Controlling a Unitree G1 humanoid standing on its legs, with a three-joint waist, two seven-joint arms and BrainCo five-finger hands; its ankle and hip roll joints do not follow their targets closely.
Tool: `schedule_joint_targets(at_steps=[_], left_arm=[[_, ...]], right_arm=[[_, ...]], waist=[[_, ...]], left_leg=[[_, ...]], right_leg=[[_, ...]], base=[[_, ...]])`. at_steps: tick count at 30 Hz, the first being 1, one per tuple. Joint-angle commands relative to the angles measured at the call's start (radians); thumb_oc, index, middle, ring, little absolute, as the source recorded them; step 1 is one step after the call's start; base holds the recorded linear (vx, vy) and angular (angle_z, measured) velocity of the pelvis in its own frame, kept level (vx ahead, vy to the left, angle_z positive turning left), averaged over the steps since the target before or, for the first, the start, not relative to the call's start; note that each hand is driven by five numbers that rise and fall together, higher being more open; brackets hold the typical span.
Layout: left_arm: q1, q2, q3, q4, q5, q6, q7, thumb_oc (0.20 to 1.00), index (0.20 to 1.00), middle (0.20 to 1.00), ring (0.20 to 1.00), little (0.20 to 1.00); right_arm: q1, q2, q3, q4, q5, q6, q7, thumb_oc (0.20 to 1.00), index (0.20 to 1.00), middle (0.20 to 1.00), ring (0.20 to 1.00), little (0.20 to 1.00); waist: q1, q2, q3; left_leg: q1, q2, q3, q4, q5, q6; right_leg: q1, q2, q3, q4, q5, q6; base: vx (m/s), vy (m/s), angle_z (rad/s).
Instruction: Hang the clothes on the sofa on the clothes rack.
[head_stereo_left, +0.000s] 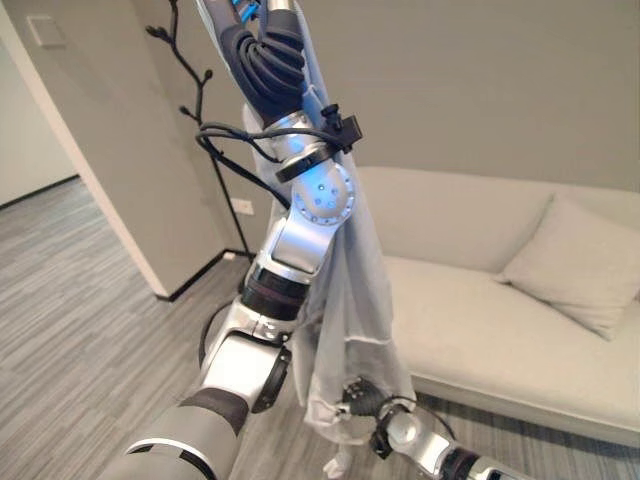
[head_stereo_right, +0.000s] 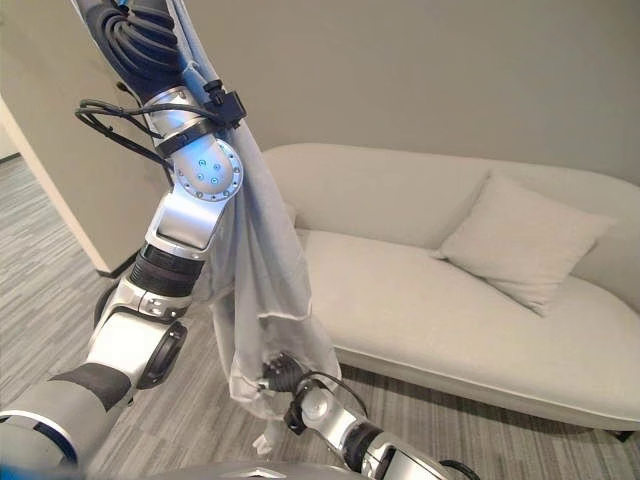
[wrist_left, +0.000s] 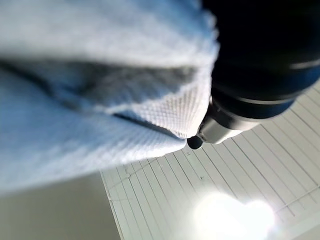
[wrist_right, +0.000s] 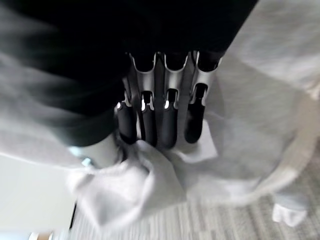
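I count one pale garment (head_stereo_left: 350, 300): left hand (head_stereo_left: 268, 50) apparently clutches its top; right hand (wrist_right: 160, 120) pinches its hem; one rack (head_stereo_left: 190, 90); one sofa (head_stereo_right: 450, 310); two cushions (head_stereo_right: 520, 250).

Pale grey-white garment (head_stereo_left: 350, 290) hanging long and crumpled before black clothes rack (head_stereo_left: 200, 110).

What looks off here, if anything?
Nothing damaged. The pale garment isn't on the rack yet: it hangs in a bunched column from the raised left hand, which pinches its top, while the right hand is curled into the lower hem. The sofa holds just two cushions.
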Motion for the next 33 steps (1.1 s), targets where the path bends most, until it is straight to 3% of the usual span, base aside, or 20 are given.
schedule_joint_targets(at_steps=[1, 5, 11, 16, 17, 18, 22, 23, 24, 26, 27, 30, 31, 32, 33], left_arm=[[-0.124, 0.003, 0.043, 0.072, -0.042, -0.001, 0.0, 0.2, 0.2, 0.2, 0.2, 0.2], [-0.079, 0.037, 0.053, 0.044, -0.043, 0.001, -0.01, 0.2, 0.2, 0.2, 0.2, 0.2], [-0.035, 0.08, 0.057, 0.011, -0.006, 0.024, -0.039, 0.2, 0.2, 0.2, 0.2, 0.2], [0.045, 0.178, 0.085, -0.076, 0.066, 0.043, -0.058, 0.2, 0.2, 0.2, 0.2, 0.2], [0.063, 0.205, 0.093, -0.089, 0.079, 0.04, -0.058, 0.2, 0.2, 0.2, 0.2, 0.2], [0.092, 0.246, 0.098, -0.118, 0.087, 0.021, -0.059, 0.2, 0.2, 0.2, 0.2, 0.2], [0.161, 0.303, 0.124, -0.166, 0.065, -0.021, -0.066, 0.2, 0.2, 0.2, 0.2, 0.2], [0.163, 0.303, 0.124, -0.167, 0.064, -0.021, -0.067, 0.2, 0.2, 0.2, 0.2, 0.2], [0.186, 0.308, 0.135, -0.189, 0.048, -0.03, -0.07, 0.2, 0.2, 0.2, 0.2, 0.2], [0.208, 0.293, 0.147, -0.213, 0.042, -0.028, -0.072, 0.2, 0.2, 0.2, 0.2, 0.2], [0.276, 0.28, 0.147, -0.237, 0.047, -0.038, -0.115, 0.2, 0.2, 0.2, 0.2, 0.2], [0.355, 0.285, 0.155, -0.244, 0.041, -0.041, -0.151, 0.2, 0.2, 0.2, 0.2, 0.2], [0.413, 0.292, 0.163, -0.237, 0.036, -0.043, -0.177, 0.2, 0.2, 0.2, 0.2, 0.2], [0.415, 0.292, 0.164, -0.239, 0.036, -0.042, -0.178, 0.347, 0.347, 0.347, 0.347, 0.347], [0.448, 0.285, 0.169, -0.241, 0.022, -0.043, -0.189, 0.545, 0.545, 0.545, 0.545, 0.545]], right_arm=[[-0.026, 0.022, -0.047, 0.004, 0.044, -0.026, -0.021, 0.2, 0.2, 0.2, 0.2, 0.2], [0.031, -0.037, -0.144, -0.016, 0.05, -0.033, -0.048, 0.2, 0.2, 0.2, 0.2, 0.2], [0.084, -0.075, -0.174, -0.091, 0.01, -0.037, -0.065, 0.2, 0.2, 0.2, 0.2, 0.2], [0.14, -0.131, -0.291, -0.195, -0.001, -0.045, -0.129, 0.2, 0.2, 0.2, 0.2, 0.2], [0.149, -0.151, -0.339, -0.217, -0.007, -0.046, -0.162, 0.2, 0.2, 0.2, 0.2, 0.2], [0.147, -0.2, -0.426, -0.276, -0.003, -0.045, -0.213, 0.2, 0.2, 0.2, 0.2, 0.2], [0.153, -0.259, -0.535, -0.362, 0.003, -0.051, -0.27, 0.2, 0.2, 0.2, 0.2, 0.2], [0.155, -0.259, -0.536, -0.364, 0.003, -0.051, -0.271, 0.2, 0.2, 0.2, 0.2, 0.2], [0.168, -0.264, -0.58, -0.41, 0.021, -0.065, -0.303, 0.2, 0.2, 0.2, 0.2, 0.2], [0.177, -0.27, -0.603, -0.444, 0.028, -0.063, -0.31, 0.2, 0.2, 0.2, 0.2, 0.2], [0.206, -0.277, -0.638, -0.496, 0.028, -0.061, -0.304, 0.2, 0.2, 0.2, 0.2, 0.2], [0.235, -0.282, -0.663, -0.568, 0.028, -0.062, -0.3, 0.2, 0.2, 0.2, 0.2, 0.2], [0.233, -0.271, -0.682, -0.604, 0.019, -0.065, -0.309, 0.2, 0.2, 0.2, 0.2, 0.2], [0.234, -0.271, -0.681, -0.605, 0.018, -0.064, -0.309, 0.2, 0.2, 0.2, 0.2, 0.2], [0.231, -0.262, -0.688, -0.629, 0.015, -0.063, -0.314, 0.2, 0.2, 0.2, 0.2, 0.2]], waist=[[-0.025, 0.014, -0.027], [-0.033, 0.02, -0.037], [-0.038, 0.02, -0.055], [-0.047, 0.012, -0.051], [-0.05, 0.007, -0.04], [-0.052, -0.006, -0.004], [-0.052, -0.039, 0.012], [-0.052, -0.039, 0.011], [-0.049, -0.048, 0.016], [-0.053, -0.037, 0.014], [-0.063, -0.026, 0.004], [-0.064, -0.018, -0.018], [-0.065, -0.024, -0.028], [-0.065, -0.025, -0.031], [-0.063, -0.032, -0.032]], left_leg=[[-0.015, -0.077, 0.006, -0.029, -0.06, -0.008], [-0.026, -0.067, 0.021, -0.061, -0.024, -0.01], [-0.026, -0.065, 0.029, -0.088, -0.002, -0.013], [-0.043, -0.066, 0.028, -0.06, -0.007, -0.02], [-0.062, -0.06, 0.02, -0.031, -0.004, -0.036], [-0.109, -0.028, -0.021, 0.033, 0.001, -0.086], [-0.107, 0.081, -0.103, 0.035, 0.009, -0.083], [-0.106, 0.082, -0.104, 0.033, 0.01, -0.085], [-0.1, 0.142, -0.156, 0.009, 0.025, -0.097], [-0.065, 0.161, -0.176, -0.039, 0.032, -0.098], [-0.018, 0.176, -0.151, -0.098, 0.017, -0.117], [0.027, 0.17, -0.123, -0.134, 0.005, -0.121], [0.035, 0.149, -0.104, -0.143, -0.009, -0.119], [0.034, 0.148, -0.103, -0.143, -0.009, -0.118], [0.032, 0.137, -0.095, -0.143, -0.019, -0.11]], right_leg=[[0.157, 0.008, 0.043, -0.356, 0.208, 0.062], [0.159, 0.022, 0.053, -0.391, 0.23, 0.064], [0.162, 0.032, 0.052, -0.406, 0.239, 0.065], [0.156, 0.026, 0.041, -0.403, 0.245, 0.067], [0.15, 0.025, 0.039, -0.399, 0.246, 0.067], [0.136, 0.014, 0.034, -0.379, 0.245, 0.071], [0.113, -0.026, 0.021, -0.342, 0.248, 0.097], [0.114, -0.025, 0.02, -0.341, 0.247, 0.096], [0.118, -0.036, 0.021, -0.346, 0.238, 0.105], [0.118, -0.031, 0.026, -0.35, 0.245, 0.11], [0.128, -0.052, 0.029, -0.363, 0.249, 0.124], [0.122, -0.085, 0.027, -0.382, 0.269, 0.139], [0.1, -0.119, 0.017, -0.398, 0.295, 0.157], [0.099, -0.121, 0.018, -0.399, 0.296, 0.158], [0.083, -0.137, 0.022, -0.408, 0.31, 0.168]], base=[[-0.1, -0.014, -0.06], [-0.1, -0.009, -0.08], [-0.01, 0.0, -0.01], [-0.03, 0.02, 0.02], [-0.15, 0.07, 0.08], [-0.17, 0.104, 0.13], [-0.06, 0.109, 0.08], [0.03, 0.133, 0.17], [0.03, 0.089, 0.2], [0.04, 0.209, 0.06], [0.06, 0.262, -0.14], [0.07, 0.308, -0.12], [-0.01, 0.165, 0.05], [-0.05, 0.227, -0.05], [-0.05, 0.105, 0.0]])
